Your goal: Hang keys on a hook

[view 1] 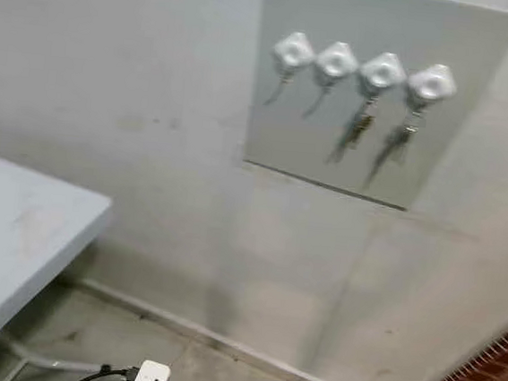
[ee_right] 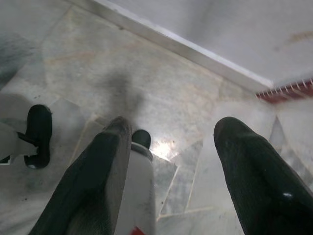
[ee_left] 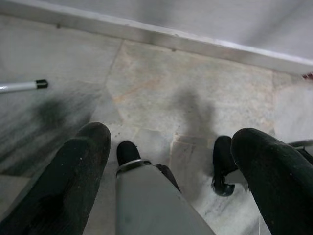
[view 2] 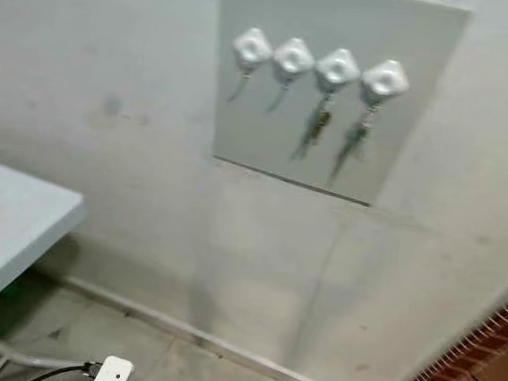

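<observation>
A grey board (view 1: 286,140) on the wall carries a row of white hooks. The two left hooks (view 1: 294,50) (view 1: 337,62) are bare. A bunch of keys (view 1: 361,127) hangs from the third hook (view 1: 383,72), and another bunch (view 1: 400,140) from the rightmost hook (view 1: 432,82). My left gripper (ee_left: 171,142) hangs low over the marble floor, open, nothing between its fingers. My right gripper (ee_right: 173,127) also points down at the floor, open and empty.
A white table (view 1: 15,240) juts in at the left. A white part of my arm with a black cable shows below. Red brick edging (view 1: 489,366) shows at the lower right. A white rod with a black tip (ee_left: 19,86) lies on the floor.
</observation>
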Controlling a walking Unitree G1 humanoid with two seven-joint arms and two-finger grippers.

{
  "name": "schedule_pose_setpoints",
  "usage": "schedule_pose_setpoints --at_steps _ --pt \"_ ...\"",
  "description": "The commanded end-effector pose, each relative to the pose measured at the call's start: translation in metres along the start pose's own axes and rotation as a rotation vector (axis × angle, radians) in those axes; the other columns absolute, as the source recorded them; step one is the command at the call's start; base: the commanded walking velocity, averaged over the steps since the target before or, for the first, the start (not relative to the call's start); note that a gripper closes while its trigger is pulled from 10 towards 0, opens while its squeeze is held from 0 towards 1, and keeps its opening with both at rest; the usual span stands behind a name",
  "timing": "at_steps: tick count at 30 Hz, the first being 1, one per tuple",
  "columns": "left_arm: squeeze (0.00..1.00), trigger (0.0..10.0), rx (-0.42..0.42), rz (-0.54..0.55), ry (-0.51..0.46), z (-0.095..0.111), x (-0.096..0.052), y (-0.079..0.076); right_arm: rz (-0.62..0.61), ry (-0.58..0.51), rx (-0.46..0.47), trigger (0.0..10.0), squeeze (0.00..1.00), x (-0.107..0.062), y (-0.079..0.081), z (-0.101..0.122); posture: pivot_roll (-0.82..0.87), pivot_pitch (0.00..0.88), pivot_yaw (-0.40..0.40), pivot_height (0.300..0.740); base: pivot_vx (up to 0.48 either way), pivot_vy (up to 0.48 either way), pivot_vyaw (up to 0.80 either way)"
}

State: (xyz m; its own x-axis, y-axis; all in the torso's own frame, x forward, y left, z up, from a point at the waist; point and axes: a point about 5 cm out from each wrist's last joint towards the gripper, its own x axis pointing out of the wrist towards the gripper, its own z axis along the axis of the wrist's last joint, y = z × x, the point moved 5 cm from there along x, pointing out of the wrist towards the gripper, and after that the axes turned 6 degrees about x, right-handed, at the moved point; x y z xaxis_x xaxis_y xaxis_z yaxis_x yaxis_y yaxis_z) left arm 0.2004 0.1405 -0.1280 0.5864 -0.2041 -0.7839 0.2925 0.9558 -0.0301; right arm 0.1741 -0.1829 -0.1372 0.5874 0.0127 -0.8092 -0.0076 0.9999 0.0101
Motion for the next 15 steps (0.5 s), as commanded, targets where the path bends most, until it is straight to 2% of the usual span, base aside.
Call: schedule_pose_setpoints --at_steps 1,15 --pt "0.00 10.0 0.003 0.005 0.004 0.0000 0.0002 0.0008 0.001 0.009 -0.016 10.0 0.00 -0.0007 -0.0011 -0.0026 -0.06 0.000 -0.021 0.740 0.000 0.000 0.80" --pt "0.00 10.0 -0.029 0.019 0.002 0.0019 0.0006 0.0035 0.002 0.010 -0.010 10.0 0.00 0.0001 0.0008 -0.0016 -0.05 0.000 -0.017 0.740 0.000 0.000 0.80"
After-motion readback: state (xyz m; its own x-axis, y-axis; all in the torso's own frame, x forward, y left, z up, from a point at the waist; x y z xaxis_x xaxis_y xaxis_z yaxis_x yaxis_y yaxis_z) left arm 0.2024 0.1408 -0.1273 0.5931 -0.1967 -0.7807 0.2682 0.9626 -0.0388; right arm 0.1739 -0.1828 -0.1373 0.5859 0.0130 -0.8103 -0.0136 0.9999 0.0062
